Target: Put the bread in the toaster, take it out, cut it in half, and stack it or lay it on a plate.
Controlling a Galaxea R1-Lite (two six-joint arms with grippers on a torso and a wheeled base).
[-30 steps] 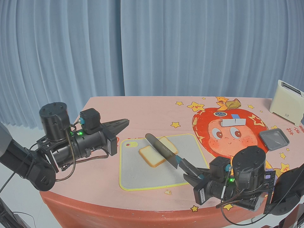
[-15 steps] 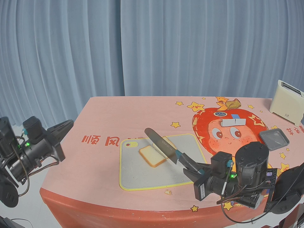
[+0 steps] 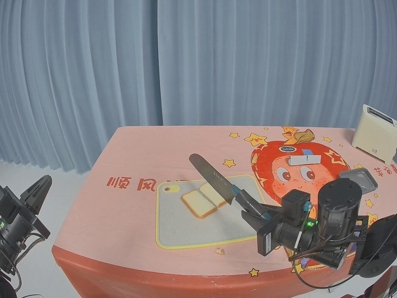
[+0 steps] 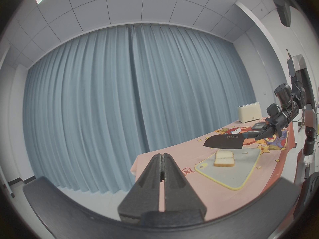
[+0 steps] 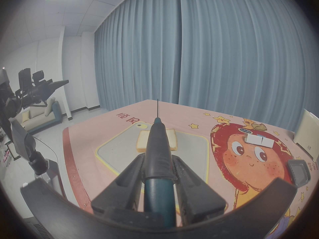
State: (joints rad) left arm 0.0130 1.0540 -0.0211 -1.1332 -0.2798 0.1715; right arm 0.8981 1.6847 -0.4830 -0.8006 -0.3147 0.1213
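Note:
Two halves of a bread slice, one (image 3: 198, 203) nearer the table's left and one (image 3: 212, 193) beside it, lie side by side on the cutting board (image 3: 194, 232). My right gripper (image 3: 253, 215) is shut on the handle of a knife (image 3: 211, 178), whose blade hangs tilted just above the halves. The right wrist view shows the gripper (image 5: 159, 158) clamping the knife handle (image 5: 157, 143), with the bread (image 5: 143, 141) beyond. My left gripper (image 3: 43, 181) is off the table's left side, shut (image 4: 161, 170) and holding nothing. The cream toaster (image 3: 375, 134) stands at the far right.
A grey tray (image 3: 358, 181) sits right of the board, close to my right arm. A small white block (image 3: 304, 159) lies on the cartoon face printed on the tablecloth. A crumb (image 3: 218, 251) lies near the table's front edge. Curtains hang behind the table.
My left arm has pulled back from beside the board to well off the table's left side. The right gripper has raised the knife off the bread, and both halves now show.

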